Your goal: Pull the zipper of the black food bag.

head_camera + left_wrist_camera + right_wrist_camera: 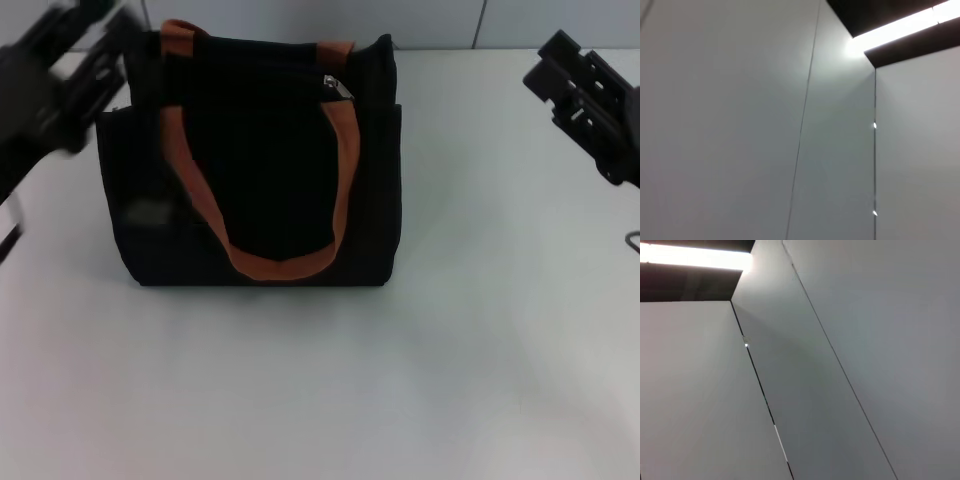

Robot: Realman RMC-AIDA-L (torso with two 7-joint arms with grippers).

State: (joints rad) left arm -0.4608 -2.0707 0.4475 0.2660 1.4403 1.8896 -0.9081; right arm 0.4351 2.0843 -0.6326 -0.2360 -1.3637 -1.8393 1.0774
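Note:
The black food bag (260, 160) stands on the white table in the head view, left of centre, with two rust-orange handles; one hangs down its front. The zipper (338, 88), a small silver pull tab, sits at the top right of the bag's zip line. My left gripper (95, 55) is raised at the bag's upper left corner, blurred. My right gripper (585, 95) hangs at the far right, well away from the bag. Both wrist views show only grey wall panels and a ceiling light.
The white table (450, 350) stretches in front of and to the right of the bag. A grey panelled wall (430, 20) runs behind it. A thin cable (632, 240) shows at the right edge.

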